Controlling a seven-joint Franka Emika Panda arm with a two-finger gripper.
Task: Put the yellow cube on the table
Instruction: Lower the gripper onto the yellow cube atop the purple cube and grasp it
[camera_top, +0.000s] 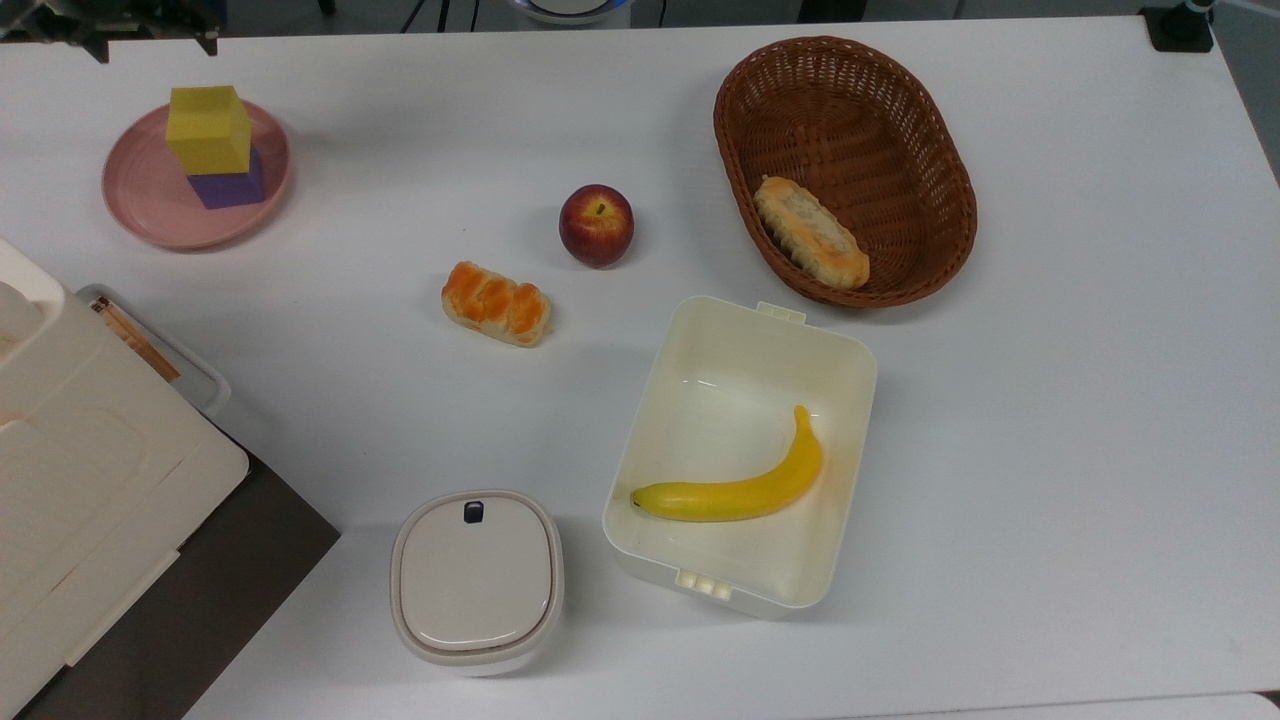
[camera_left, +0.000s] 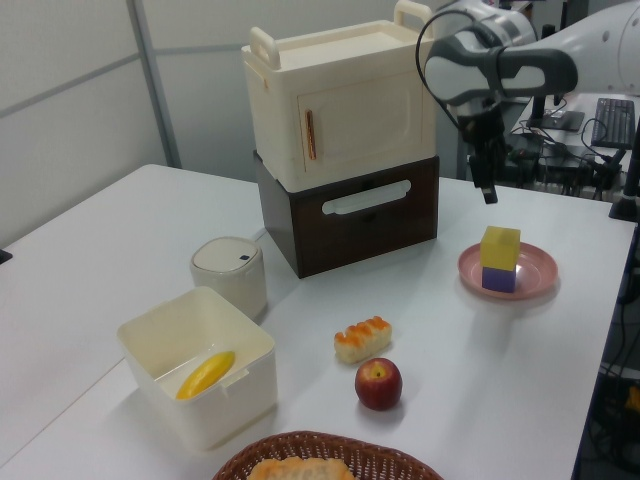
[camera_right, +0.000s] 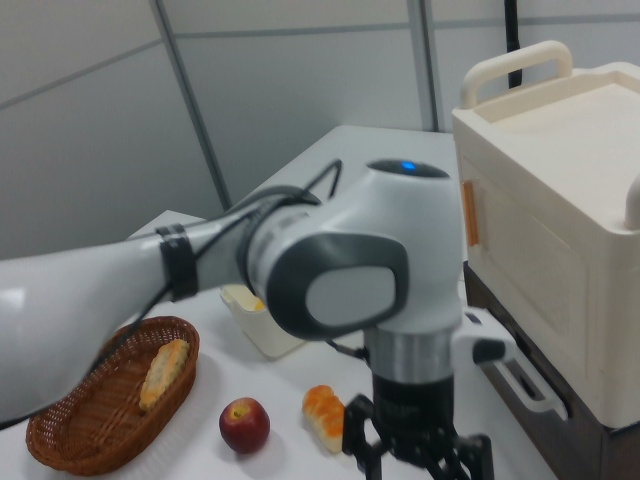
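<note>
The yellow cube (camera_top: 208, 128) (camera_left: 500, 246) sits on top of a purple cube (camera_top: 232, 187) (camera_left: 498, 279) on a round pink plate (camera_top: 150, 205) (camera_left: 535, 275), at the top view's upper left. The white table (camera_top: 1050, 420) (camera_left: 90, 260) lies under everything. My gripper (camera_top: 155, 42) (camera_left: 488, 188) hangs open and empty above the table. In the left view it is a little up and left of the yellow cube, apart from it. In the right view the gripper (camera_right: 420, 462) shows at the bottom edge below the white arm.
A red apple (camera_top: 596, 224) and an orange bread roll (camera_top: 496, 303) lie mid-table. A brown wicker basket (camera_top: 930, 130) holds another roll. A white box (camera_top: 700, 360) holds a banana (camera_top: 735, 492). A small lidded container (camera_top: 476, 580) and a cream cabinet on a brown box (camera_left: 345, 150) stand nearby.
</note>
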